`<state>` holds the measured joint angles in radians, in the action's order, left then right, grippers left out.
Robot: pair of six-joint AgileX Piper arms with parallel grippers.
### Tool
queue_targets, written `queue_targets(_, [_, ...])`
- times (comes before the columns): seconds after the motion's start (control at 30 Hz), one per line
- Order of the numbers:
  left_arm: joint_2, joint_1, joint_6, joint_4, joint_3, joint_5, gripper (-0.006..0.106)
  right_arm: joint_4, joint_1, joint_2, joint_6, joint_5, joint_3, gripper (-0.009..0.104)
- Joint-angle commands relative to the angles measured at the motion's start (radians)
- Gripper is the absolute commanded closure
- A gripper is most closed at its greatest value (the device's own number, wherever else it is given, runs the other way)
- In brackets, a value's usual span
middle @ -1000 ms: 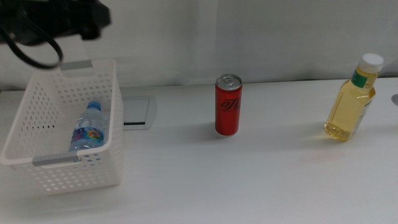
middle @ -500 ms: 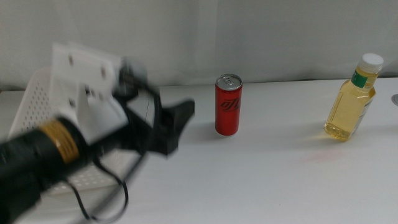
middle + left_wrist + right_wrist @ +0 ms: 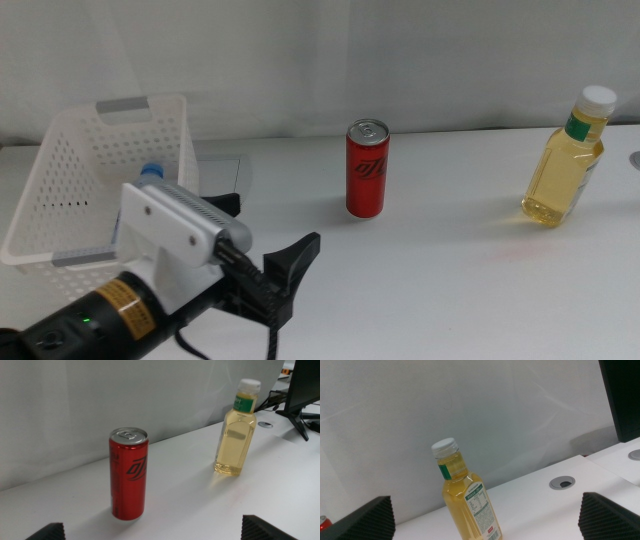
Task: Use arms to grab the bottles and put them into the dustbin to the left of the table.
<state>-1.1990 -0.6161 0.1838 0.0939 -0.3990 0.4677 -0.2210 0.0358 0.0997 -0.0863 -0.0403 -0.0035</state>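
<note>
Left gripper (image 3: 290, 275) jaws spread, glossy red can (image 3: 366, 169) upright, right gripper (image 3: 485, 520) seemingly spread

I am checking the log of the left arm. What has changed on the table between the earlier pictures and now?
The left gripper has swung from above the dustbin lower down, still well above the table, jaws open and empty, toward the red can. The water bottle lies in the dustbin as before. The can and the yellow bottle have not moved.

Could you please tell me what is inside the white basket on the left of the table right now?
Inside the dustbin, only the blue cap of the water bottle shows. The left gripper, its jaws open, and its arm cover the bottle's body and the basket's front.
</note>
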Motion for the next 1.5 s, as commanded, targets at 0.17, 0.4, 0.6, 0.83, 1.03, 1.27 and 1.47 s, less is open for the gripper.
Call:
queue_targets(0.17, [-0.195, -0.004, -0.008, -0.058, 0.005, 0.217, 0.011, 0.008, 0.004, -0.005, 0.007, 0.001, 0.038, -0.008])
queue_targets(0.4, [-0.406, -0.004, 0.005, -0.058, 0.002, 0.452, 0.011, 0.008, 0.004, -0.005, 0.007, 0.001, 0.038, -0.008])
queue_targets(0.6, [-0.566, -0.004, 0.026, -0.058, -0.01, 0.638, 0.011, 0.008, 0.004, -0.005, 0.007, 0.001, 0.038, -0.008])
queue_targets(0.83, [-0.637, -0.004, 0.026, -0.058, -0.107, 0.615, 0.011, 0.008, 0.004, -0.005, 0.007, 0.001, 0.038, -0.008])
queue_targets(1.03, [-0.652, -0.001, -0.019, -0.145, -0.242, 0.4, 0.011, 0.008, 0.004, -0.005, 0.007, 0.001, 0.038, -0.008])
queue_targets(1.27, [-0.735, -0.001, -0.067, -0.156, -0.385, 0.373, 0.011, 0.008, 0.004, -0.005, 0.007, 0.001, 0.038, -0.008])
queue_targets(1.47, [-0.832, -0.001, -0.062, -0.164, -0.478, 0.373, 0.011, 0.008, 0.004, -0.005, 0.007, 0.001, 0.038, -0.008])
